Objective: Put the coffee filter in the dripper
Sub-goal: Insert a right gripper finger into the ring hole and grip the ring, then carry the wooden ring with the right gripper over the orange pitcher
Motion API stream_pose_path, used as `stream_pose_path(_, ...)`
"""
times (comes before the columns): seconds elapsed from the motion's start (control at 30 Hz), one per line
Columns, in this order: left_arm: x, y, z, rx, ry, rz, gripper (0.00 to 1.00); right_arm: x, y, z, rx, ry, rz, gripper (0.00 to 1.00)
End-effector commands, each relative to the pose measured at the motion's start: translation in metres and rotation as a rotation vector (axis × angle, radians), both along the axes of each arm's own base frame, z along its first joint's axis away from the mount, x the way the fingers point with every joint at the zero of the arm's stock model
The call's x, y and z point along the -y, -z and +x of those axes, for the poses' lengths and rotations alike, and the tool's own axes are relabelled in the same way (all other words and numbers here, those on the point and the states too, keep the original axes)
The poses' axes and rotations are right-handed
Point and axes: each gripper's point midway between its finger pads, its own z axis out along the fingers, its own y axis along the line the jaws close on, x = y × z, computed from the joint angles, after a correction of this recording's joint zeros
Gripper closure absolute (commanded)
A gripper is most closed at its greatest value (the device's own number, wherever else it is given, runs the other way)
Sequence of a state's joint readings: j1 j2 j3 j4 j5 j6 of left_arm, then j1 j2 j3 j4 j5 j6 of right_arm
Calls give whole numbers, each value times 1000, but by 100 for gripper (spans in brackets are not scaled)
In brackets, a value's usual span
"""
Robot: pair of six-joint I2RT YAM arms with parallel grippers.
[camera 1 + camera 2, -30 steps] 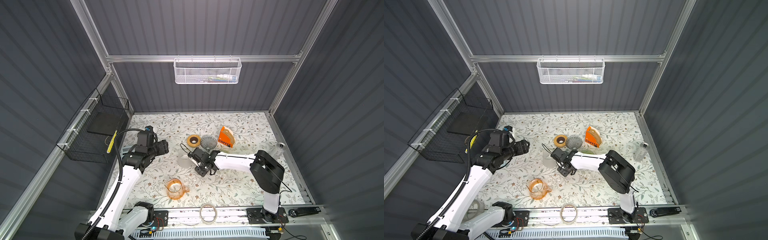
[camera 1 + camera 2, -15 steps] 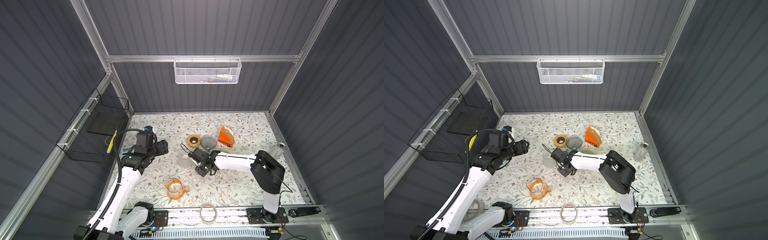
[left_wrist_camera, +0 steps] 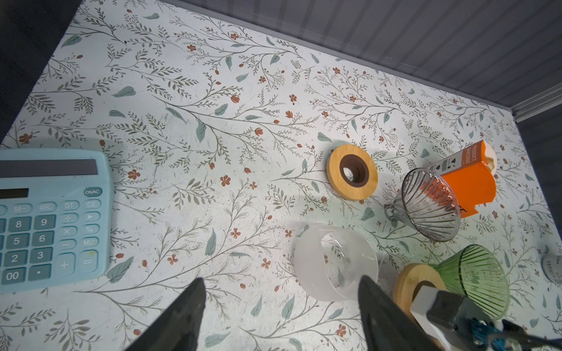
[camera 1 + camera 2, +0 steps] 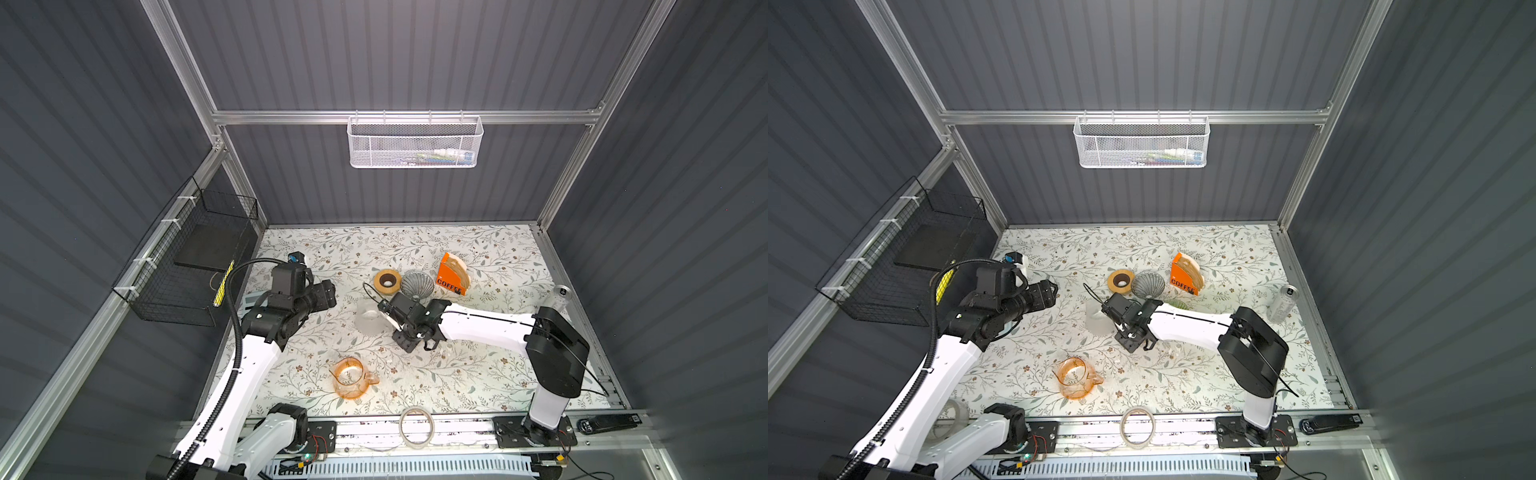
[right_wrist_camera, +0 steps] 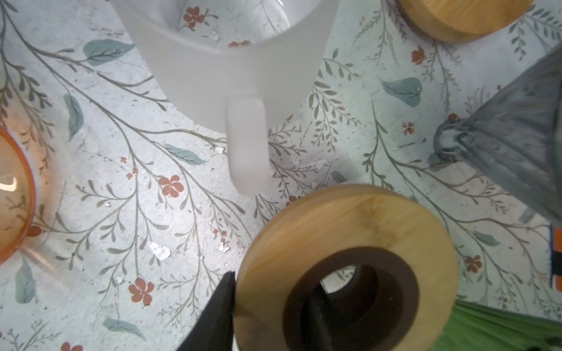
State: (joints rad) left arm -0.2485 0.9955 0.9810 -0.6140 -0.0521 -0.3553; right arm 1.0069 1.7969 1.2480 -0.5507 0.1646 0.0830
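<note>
Right pincer is clamped on a separate wooden ring beside the green dripper: 1 finger down the centre hole, 1 on the outer rim. Makes sense, since the collar is the only rigid edge to pinch and the ribbed cone would slip. The dripper is tipped on its side mid-bench, right of the frosted cup. My read is it needs standing upright before any filter goes in. Right arm runs low and long across the bench from its near-right base, pincer aimed left.

Coffee filter is untouched. The beige stack sits in the orange COFFEE holder on the far side, just right of the grey glass dripper. That one lies tipped beside a loose wooden ring.

Left pincer is wide open, holding nothing, hovering above the bench left of the cup. Left arm has its elbow up and forearm levelled toward centre. Looks like standby, maybe to steady the dripper or fetch the filter. Task barely started.
</note>
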Motion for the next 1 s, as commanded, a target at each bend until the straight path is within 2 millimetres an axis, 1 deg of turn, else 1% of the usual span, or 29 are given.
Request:
stream_pose_path(0.0,1,-11,-3,14,2,-6,21,-2,-26,-1,38,2,15,77)
stream_pose_path(0.17,-2,-12,-3,12,-10,1,21,-4,-50,-9,67,-17,35,77)
stream_pose_path(0.3,-4,-13,-3,6,-21,13,21,-9,-72,-19,80,-45,63,77)
stream_pose_path(0.4,-11,-12,-5,-14,-51,40,22,-18,-88,-29,78,-76,95,78)
stream_pose_path(0.57,-22,-8,-10,-58,-101,78,23,-43,-113,-53,77,-172,150,78)
stream_pose_path(0.7,-29,-6,-16,-65,-132,91,23,-63,-118,-74,50,-242,167,78)
stream_pose_path(0.97,-37,5,-27,-115,-159,123,21,-99,-112,-111,-16,-347,185,79)
